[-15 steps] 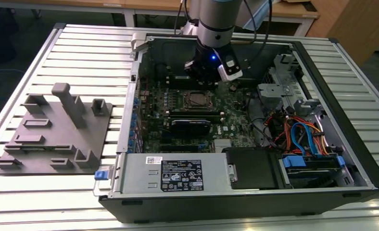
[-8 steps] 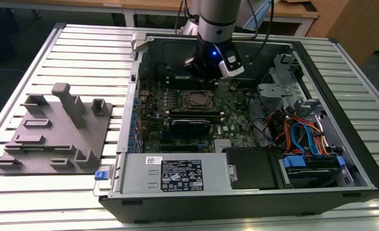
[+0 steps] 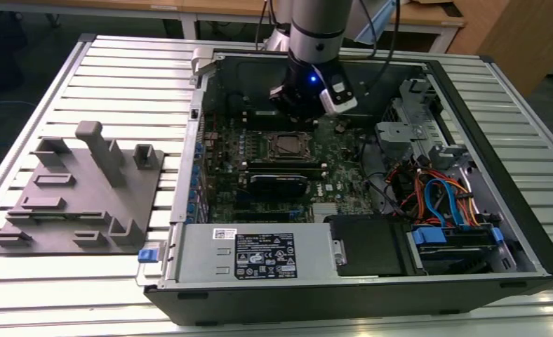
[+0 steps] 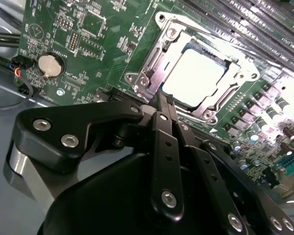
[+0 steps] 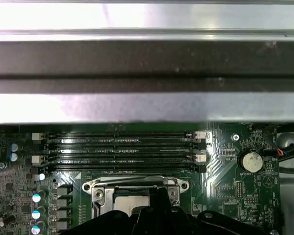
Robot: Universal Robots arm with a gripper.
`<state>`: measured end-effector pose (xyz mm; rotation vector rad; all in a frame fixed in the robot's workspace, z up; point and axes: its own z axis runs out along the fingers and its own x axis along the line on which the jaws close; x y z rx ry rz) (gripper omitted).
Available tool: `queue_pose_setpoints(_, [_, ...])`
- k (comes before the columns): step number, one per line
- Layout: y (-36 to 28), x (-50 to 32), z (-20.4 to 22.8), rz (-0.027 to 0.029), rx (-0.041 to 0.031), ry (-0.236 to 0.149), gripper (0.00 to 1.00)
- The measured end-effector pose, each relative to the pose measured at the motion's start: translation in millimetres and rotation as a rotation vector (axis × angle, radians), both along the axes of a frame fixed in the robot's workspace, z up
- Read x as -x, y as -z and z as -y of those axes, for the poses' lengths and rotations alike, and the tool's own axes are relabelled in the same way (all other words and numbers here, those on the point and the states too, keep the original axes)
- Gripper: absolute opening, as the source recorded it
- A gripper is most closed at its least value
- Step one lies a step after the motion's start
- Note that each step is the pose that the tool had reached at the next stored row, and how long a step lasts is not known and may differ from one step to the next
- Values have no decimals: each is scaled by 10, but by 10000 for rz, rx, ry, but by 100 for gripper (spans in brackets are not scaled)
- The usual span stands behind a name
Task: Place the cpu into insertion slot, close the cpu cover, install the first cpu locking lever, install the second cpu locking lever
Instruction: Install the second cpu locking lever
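1 cpu (image 4: 193, 78) under closed cpu cover (image 4: 152, 63)

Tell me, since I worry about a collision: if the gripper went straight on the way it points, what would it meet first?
Probably the cpu cover at the socket's near edge; the gripper points there, though depth is unclear.

Four memory slots (image 5: 122, 152) beside silvery cpu cover (image 5: 135, 184); coin battery (image 5: 250, 160) nearby; black tool (image 5: 159, 215) over socket edge.
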<state>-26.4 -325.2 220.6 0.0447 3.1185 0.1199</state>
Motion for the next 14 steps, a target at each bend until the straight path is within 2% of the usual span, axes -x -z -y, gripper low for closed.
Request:
queue_pose_setpoints(4, [1, 0, 25, 1, 34, 0, 10])
queue_pose_setpoints(14, [0, 0, 52, 0, 36, 0, 10])
